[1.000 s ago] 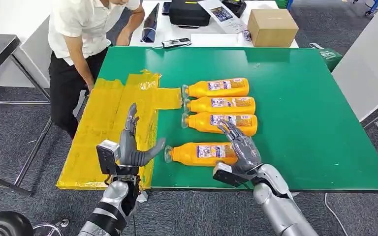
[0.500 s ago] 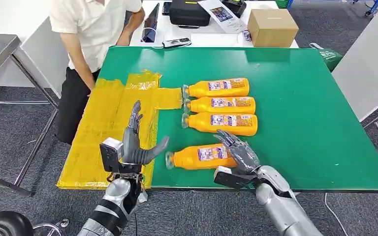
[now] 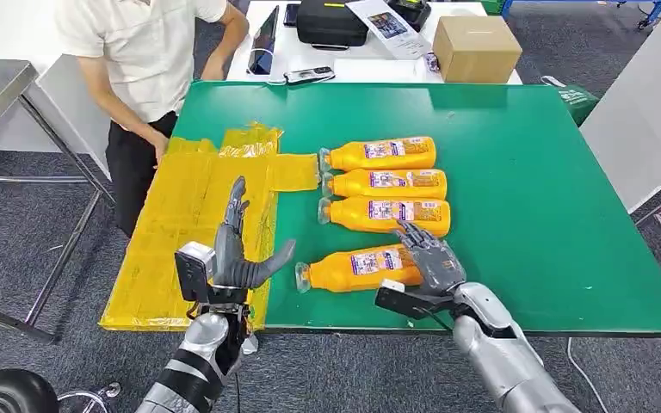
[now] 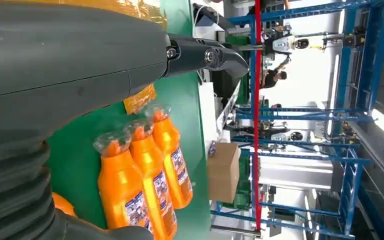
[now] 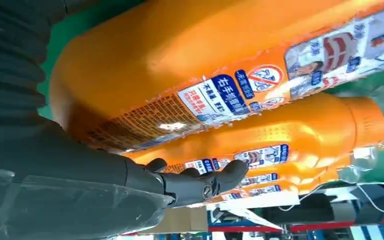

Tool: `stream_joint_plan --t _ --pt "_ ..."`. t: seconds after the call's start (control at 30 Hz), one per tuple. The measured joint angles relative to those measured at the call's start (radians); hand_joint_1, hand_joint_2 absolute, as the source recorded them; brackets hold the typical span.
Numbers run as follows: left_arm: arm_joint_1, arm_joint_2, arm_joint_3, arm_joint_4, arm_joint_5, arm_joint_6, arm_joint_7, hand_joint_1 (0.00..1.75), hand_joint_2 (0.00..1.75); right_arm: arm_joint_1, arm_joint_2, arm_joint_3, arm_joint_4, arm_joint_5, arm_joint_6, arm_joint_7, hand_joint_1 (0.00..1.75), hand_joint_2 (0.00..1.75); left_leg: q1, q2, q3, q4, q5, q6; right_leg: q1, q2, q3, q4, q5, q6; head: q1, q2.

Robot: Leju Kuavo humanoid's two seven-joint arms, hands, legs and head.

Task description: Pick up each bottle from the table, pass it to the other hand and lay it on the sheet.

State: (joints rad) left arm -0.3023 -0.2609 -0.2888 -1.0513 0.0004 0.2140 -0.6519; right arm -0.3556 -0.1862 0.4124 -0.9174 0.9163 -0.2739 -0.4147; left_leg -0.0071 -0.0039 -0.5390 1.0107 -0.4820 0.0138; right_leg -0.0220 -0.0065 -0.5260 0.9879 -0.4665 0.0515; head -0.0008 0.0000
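Right robot hand (image 3: pixel 431 262) at the near edge of the green tabletop (image 3: pixel 534 198), fingers open at the base end of the nearest orange plastic bottle with a printed label and clear-wrapped cap (image 3: pixel 357 268); bottle not gripped, lying tilted, cap end pointing toward the left robot hand (image 3: pixel 234 258). In the right wrist view, same bottle (image 5: pixel 215 65) close against the palm, dark fingers stretched out open alongside it.

Left robot hand raised upright over the near part of the crinkled yellow plastic sheet (image 3: pixel 181 224), fingers straight and spread, thumb stretched toward the bottle's cap, nothing held; cap just beside the thumb tip, not touching.

Beyond the right robot hand, a row of three more orange labelled bottles (image 3: pixel 383 185) lying side by side on the tabletop, caps toward the sheet; the nearest of them just past the fingertips.

Beyond the left robot hand, a person in a white shirt and dark trousers (image 3: pixel 142 77) at the sheet's far corner. Farther off, a brown cardboard box (image 3: pixel 475 47) on a white table.
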Motion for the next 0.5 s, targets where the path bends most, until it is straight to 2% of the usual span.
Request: stream_joint_plan --t 0.37,0.4,0.43,0.5 --pt "0.001 0.000 0.001 0.000 0.000 -0.005 0.000 0.00 1.75 -0.008 -0.005 0.012 0.000 0.016 0.002 0.011 0.00 1.75 0.000 0.000 0.000 0.000 0.000 0.000 0.000 0.000 0.000 0.000 0.000 0.000 0.000 0.000" --pt "0.001 0.000 0.001 0.000 0.000 -0.005 0.000 0.00 1.75 -0.009 -0.005 0.014 0.000 0.018 0.002 0.012 1.10 1.75 0.000 0.000 0.000 0.000 0.000 0.000 0.000 0.000 0.000 0.000 0.000 0.000 0.000 0.000" --pt "0.001 -0.001 0.001 0.000 0.000 -0.005 0.000 0.00 1.75 -0.010 -0.005 0.014 0.000 0.018 0.004 0.013 1.75 1.75 0.000 0.000 0.000 0.000 0.000 0.000 0.000 0.000 0.000 0.000 0.000 0.000 0.000 0.000" --pt "0.001 -0.002 0.001 0.000 0.000 -0.007 0.000 0.00 1.75 -0.016 -0.007 0.020 0.000 0.016 0.033 0.018 1.75 1.75 0.000 0.000 0.000 0.000 0.000 0.000 0.000 0.000 0.000 0.000 0.000 0.000 0.000 0.000"
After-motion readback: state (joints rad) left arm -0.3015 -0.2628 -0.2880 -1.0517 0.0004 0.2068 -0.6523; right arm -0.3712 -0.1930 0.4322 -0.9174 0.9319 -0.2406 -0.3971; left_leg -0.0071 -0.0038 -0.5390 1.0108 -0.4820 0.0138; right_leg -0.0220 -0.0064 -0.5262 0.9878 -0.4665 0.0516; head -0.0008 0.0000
